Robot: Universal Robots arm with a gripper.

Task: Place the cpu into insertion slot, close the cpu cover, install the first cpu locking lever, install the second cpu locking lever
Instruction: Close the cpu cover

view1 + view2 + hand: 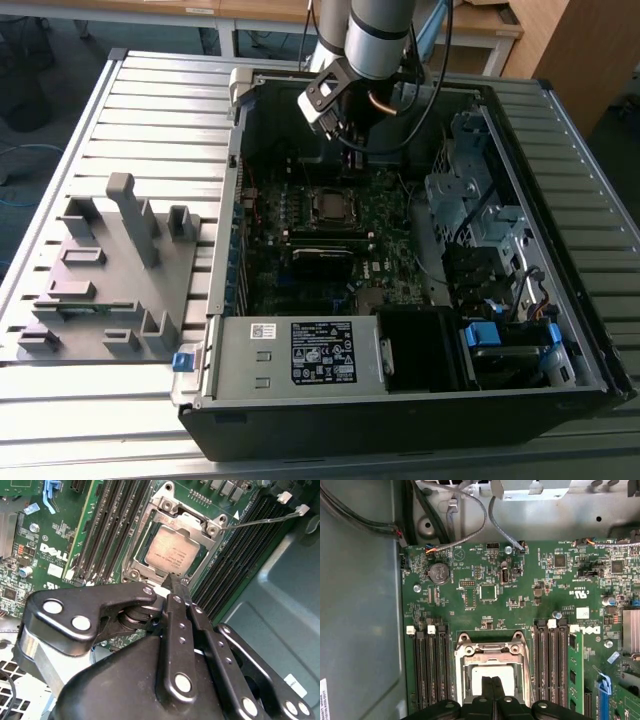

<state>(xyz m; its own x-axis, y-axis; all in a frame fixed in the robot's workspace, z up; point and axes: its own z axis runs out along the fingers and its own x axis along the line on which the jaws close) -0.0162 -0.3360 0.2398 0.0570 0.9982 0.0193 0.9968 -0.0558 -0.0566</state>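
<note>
Slats of grey metal make up the worktop, and at the exterior view's left a grey plastic fixture with upright posts rests on it. Just beside that, toward the middle, lies an open computer case with its green motherboard facing up. The arm reaches down into the case from the far side, above the board.

From where I look, the insertion slot sits near the middle of the board, flanked by long black memory slots. The cpu lies flat inside it, dull silver top up, and the cpu cover looks folded down around it, framing the chip. In the second wrist view a thin wire lever juts out from one corner of the socket over the neighbouring memory slots.

The end effector hangs just over the socket's edge, its two fingers pressed together, narrow, with nothing between them; whether the tips touch the metal rim I cannot tell.

At the exterior view's right stands a grey drive cage.
</note>
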